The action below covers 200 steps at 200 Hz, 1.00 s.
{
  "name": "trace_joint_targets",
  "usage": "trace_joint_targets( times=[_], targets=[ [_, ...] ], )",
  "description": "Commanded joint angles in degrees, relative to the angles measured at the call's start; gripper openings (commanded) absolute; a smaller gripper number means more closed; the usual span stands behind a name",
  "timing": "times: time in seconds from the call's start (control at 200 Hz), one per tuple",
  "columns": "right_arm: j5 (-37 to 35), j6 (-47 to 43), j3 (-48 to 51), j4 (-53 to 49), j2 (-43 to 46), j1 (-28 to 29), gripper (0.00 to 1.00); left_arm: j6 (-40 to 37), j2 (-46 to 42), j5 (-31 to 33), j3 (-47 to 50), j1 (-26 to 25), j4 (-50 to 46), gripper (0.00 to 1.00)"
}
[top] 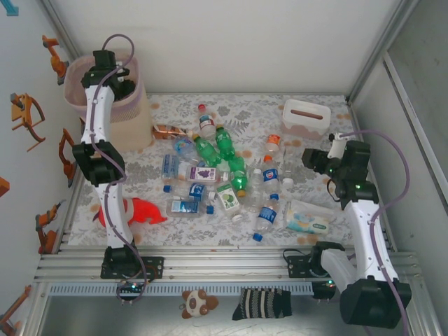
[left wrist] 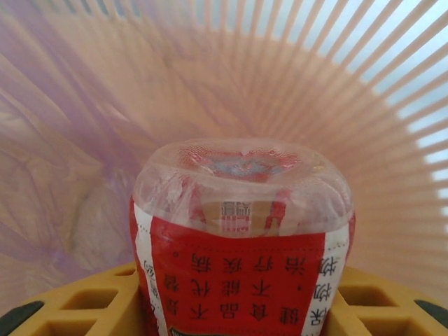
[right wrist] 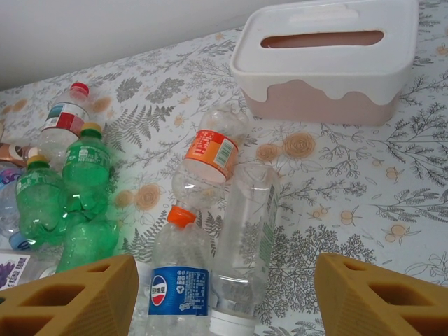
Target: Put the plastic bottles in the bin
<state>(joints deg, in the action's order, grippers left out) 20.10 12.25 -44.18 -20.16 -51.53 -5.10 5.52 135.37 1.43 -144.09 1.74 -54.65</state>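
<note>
At ten o'clock on the table (top: 252, 112), the left claw (left wrist: 238, 301) reaches inside the bin (top: 136, 115), clamped on a red-labelled bottle (left wrist: 238, 210). Many bottles (top: 217, 175) lie scattered at centre, so most of the job seems undone. At three o'clock, the right claw (right wrist: 224, 301) gapes wide, holding nothing.

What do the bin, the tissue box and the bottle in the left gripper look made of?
The bin: thin moulded plastic, pink-beige, likely; light glows through its slotted wall. The tissue box: smooth matte plastic, probably, white lid over pink base. The bottle: clear thin plastic, crinkled, glossy, with a red printed label.
</note>
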Motion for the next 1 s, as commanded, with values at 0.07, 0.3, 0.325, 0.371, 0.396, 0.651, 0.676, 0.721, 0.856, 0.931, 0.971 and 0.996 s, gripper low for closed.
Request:
trace_joint_targets(
  times=[0.07,0.3,0.325,0.371,0.396,0.651,0.676,0.721,0.856,0.931,0.971,0.996],
  targets=[
    [-0.15,0.71,0.94,1.25,-0.06,0.31,0.67,1.16,1.74,-1.62,2.5,-0.23,-2.75,0.5],
    [-0.32,0.75,0.94,1.02,0.3,0.36,0.66,0.69,3.29,-2.5,2.26,-0.24,-4.72,0.54],
    [-0.32,0.84,0.94,1.09,0.29,0.36,0.67,0.65,3.3,-2.56,2.32,-0.24,-4.9,0.55],
    [-0.32,0.85,0.94,1.18,0.42,0.34,0.67,0.63,3.19,-2.63,2.48,-0.2,-5.26,0.56],
    [-0.24,0.91,0.94,1.21,0.42,0.38,0.67,0.63,2.99,-2.64,2.65,-0.22,-5.34,0.57],
    [-0.28,1.07,0.35,1.0,0.82,0.36,0.67,0.17,-0.18,-2.18,2.27,-0.33,-5.17,0.69],
    [-0.24,1.06,0.33,1.0,0.93,0.36,0.66,0.14,-0.51,-2.15,2.17,-0.33,-5.17,0.7],
    [-0.32,1.06,0.24,0.94,1.08,0.4,0.66,-0.02,-1.4,-2.05,2.04,-0.33,-5.2,0.72],
    [-0.5,0.88,-0.02,0.59,1.43,0.35,0.67,-0.28,-4.07,-2.31,1.47,-0.33,-5.18,0.75],
    [-0.56,0.77,-0.28,0.32,1.56,0.37,0.66,-0.42,-5.56,-2.4,1.3,-0.33,-5.19,0.75],
    [-0.56,0.76,-0.37,0.21,1.67,0.36,0.67,-0.51,-6.39,-2.45,1.28,-0.32,-5.19,0.74],
    [-0.57,0.77,-0.46,0.12,1.73,0.37,0.67,-0.59,-6.87,-2.49,1.43,-0.41,-5.17,0.75]
  ],
)
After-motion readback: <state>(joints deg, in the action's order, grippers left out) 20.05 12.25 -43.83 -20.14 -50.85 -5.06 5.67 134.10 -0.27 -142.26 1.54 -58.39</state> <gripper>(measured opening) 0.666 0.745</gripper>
